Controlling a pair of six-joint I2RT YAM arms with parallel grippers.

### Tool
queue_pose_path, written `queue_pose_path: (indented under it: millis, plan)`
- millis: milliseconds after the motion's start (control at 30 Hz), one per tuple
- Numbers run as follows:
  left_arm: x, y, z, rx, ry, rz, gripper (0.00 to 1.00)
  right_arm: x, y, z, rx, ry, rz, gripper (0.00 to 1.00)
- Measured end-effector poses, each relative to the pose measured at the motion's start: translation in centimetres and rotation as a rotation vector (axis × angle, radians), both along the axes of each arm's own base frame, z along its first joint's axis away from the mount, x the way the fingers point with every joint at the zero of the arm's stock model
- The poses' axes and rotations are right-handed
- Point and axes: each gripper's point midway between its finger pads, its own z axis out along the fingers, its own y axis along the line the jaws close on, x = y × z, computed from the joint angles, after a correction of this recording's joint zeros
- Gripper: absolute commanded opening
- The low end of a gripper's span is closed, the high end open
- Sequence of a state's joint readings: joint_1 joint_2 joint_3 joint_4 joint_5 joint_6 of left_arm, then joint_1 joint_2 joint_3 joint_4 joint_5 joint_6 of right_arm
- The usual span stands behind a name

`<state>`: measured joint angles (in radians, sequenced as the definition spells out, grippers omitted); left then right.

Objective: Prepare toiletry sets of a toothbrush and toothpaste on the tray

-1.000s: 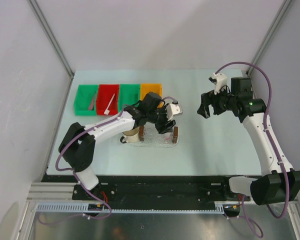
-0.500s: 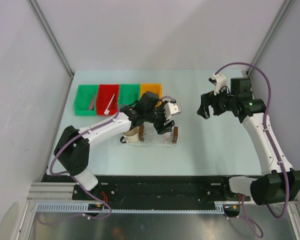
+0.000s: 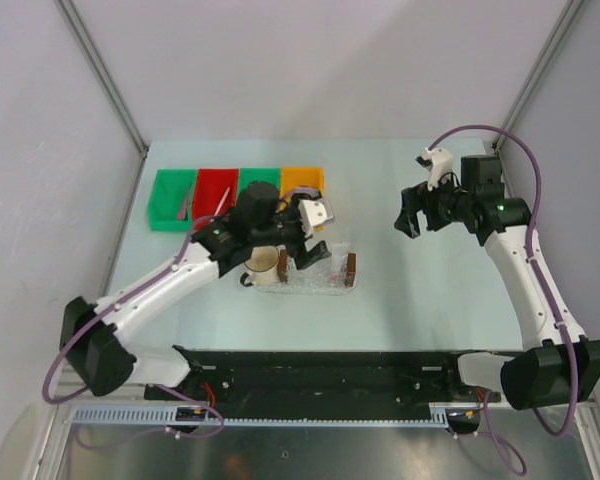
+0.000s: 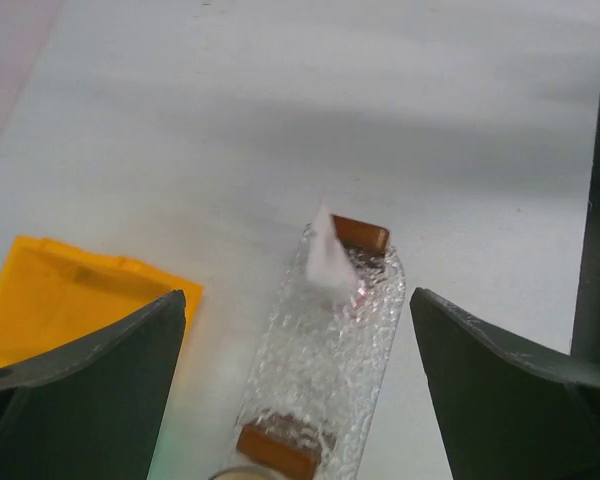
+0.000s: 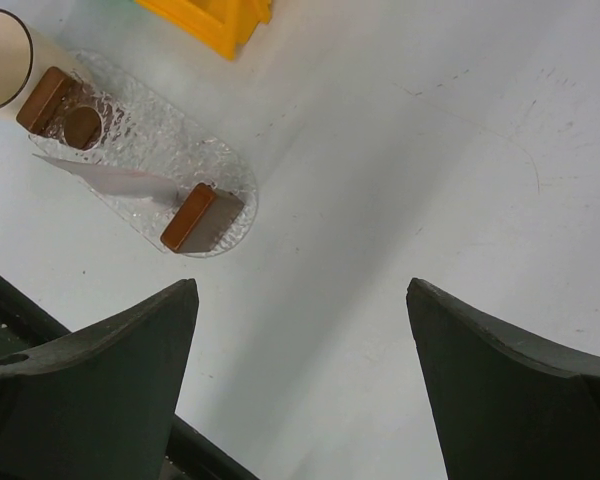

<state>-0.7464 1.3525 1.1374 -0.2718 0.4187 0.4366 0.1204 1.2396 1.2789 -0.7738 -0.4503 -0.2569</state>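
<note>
No brand or lettering is showing large enough to read on anything here.

The tray (image 3: 320, 281) is sitting on the pale bench (image 3: 430, 290), nearer its front edge than its back, with a brown block at each short end. The toothpaste (image 5: 110, 178) is standing upright in the tray as a pale pink wedge, beside the right-hand block. A cream cup (image 3: 262, 264) is standing just beside the tray's left end, and the orange bin (image 3: 302, 180) is sitting just beyond it, last in a row with a red bin (image 3: 212, 190) and two green ones.

The left fingers (image 4: 90, 380) are hovering over the tray, spread wide and gripping nothing. The right fingers (image 5: 100, 370) are also standing wide apart, empty, hanging well to the right, with open bench showing between them and the tray.

The left arm is covering part of the red bin, where a slim white streak, apparently the toothbrush (image 3: 224, 202), is peeking out. In the right wrist view, a small round brown thing (image 5: 82, 127) is sitting by the tray's far block; what it is cannot be told.
</note>
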Motion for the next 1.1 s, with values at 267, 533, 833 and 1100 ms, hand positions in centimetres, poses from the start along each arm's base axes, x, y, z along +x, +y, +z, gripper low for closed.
queue_pose_path:
  millis: [267, 533, 833, 1100]
  plan:
    - [5.9, 8.5, 4.3, -0.108, -0.030, 0.293, 0.99, 1.1, -0.1, -0.7, -0.016, -0.001, -0.003, 0.91]
    - [13.1, 20.1, 2.0, -0.076, 0.023, 0.697, 0.94, 2.2, 0.0, -1.9, -0.026, 0.015, 0.002, 0.89]
    - [17.4, 32.1, -3.5, -0.038, 0.169, 1.084, 0.86, 2.7, 0.5, -3.1, -0.011, 0.050, 0.027, 0.90]
    - [18.6, 38.0, -6.8, -0.027, 0.256, 1.260, 0.77, 2.6, 0.8, -3.8, -0.001, 0.064, 0.041, 0.90]
